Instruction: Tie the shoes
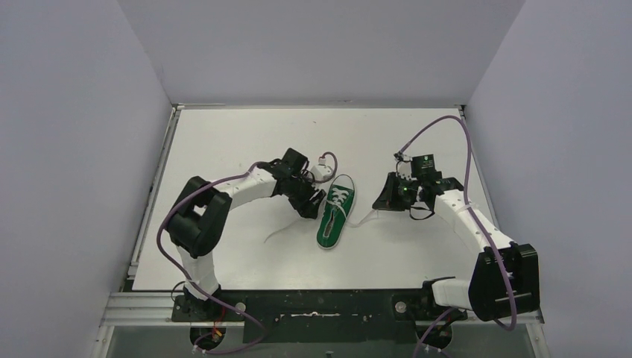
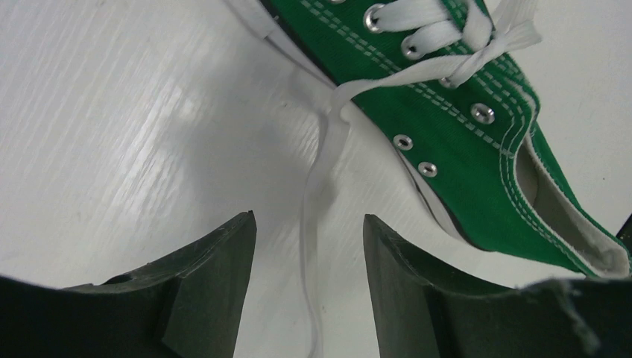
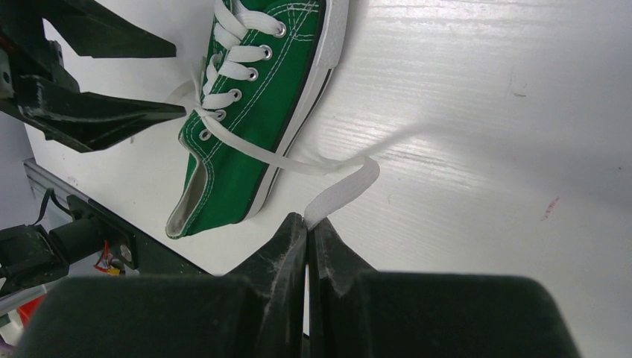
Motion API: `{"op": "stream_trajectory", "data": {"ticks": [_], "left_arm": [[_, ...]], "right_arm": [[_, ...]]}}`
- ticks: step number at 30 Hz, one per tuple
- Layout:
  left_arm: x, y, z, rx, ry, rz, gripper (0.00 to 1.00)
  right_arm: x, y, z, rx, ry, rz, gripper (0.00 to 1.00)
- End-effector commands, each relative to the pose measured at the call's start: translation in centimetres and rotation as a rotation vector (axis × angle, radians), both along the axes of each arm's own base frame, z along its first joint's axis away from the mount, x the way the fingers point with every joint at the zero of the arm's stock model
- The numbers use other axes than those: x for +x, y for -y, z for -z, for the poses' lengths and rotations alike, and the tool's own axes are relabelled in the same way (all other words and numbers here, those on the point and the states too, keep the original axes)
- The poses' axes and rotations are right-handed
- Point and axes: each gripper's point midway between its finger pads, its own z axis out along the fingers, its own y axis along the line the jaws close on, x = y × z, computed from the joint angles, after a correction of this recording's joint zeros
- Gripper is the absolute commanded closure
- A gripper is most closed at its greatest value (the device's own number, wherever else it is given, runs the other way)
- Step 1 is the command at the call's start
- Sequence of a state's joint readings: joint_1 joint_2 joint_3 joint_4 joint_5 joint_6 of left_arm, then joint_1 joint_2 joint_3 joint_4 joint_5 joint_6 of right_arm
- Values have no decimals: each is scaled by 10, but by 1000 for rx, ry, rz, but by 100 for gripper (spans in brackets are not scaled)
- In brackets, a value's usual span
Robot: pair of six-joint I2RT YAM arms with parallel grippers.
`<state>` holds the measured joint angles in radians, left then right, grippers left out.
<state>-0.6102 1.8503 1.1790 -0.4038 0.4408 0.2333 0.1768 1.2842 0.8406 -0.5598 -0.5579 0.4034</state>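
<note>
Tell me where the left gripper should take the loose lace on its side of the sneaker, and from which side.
Grip the lace where it runs along the table, just clear of the sneaker. Come down from above: the left gripper is open, its jaws standing either side of that strand, so lowering and closing should catch it.

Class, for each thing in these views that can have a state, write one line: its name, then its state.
Left gripper: open over left lace.
Right gripper: shut on right lace.
Left lace: slack on the table.
Right lace: drawn out sideways from the shoe.
Shoe: on its sole, no bow tied.
</note>
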Motion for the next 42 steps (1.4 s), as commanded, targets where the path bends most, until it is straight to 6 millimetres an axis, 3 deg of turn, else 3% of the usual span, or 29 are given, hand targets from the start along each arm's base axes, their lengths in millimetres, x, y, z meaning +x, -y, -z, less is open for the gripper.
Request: {"op": "stream_trajectory", "data": {"ticks": [1,6,10,14,15,18,22,24,28,29,31,35,38,42], "left_arm": [[19,17,0,10,121,38,47],[25,9,21,80,168,2,53],[27,16,28,67,217,2,56],[29,24,39,97,266,2,69],[28,26,41,92,269,-2,68],[24,30,45,64,278,-10,53],[14,31,53,70,269,27,51],[13,30,58,95,279,33,56],[19,33,56,92,315,14,92],[20,31,54,105,324,-3,100],[23,24,42,113,340,-45,100],[19,19,0,41,339,-95,100],[13,29,-36,-53,336,-99,100],[9,48,-71,-200,317,-115,100]], "right_arm": [[6,-5,-23,28,66,-10,100],[5,-5,-27,39,73,3,100],[2,-5,-27,45,72,11,100],[1,-5,-30,48,79,17,100],[1,-5,-31,49,78,19,100],[1,-5,-35,52,87,20,100],[0,-6,-37,53,86,18,100],[-1,-6,-38,53,86,16,100],[0,-6,-40,51,85,16,100],[1,-6,-40,50,88,17,100],[2,-5,-44,45,95,20,100],[6,9,-57,-36,120,24,100],[11,21,-69,-86,107,63,100],[25,9,-86,8,101,80,100]]}}
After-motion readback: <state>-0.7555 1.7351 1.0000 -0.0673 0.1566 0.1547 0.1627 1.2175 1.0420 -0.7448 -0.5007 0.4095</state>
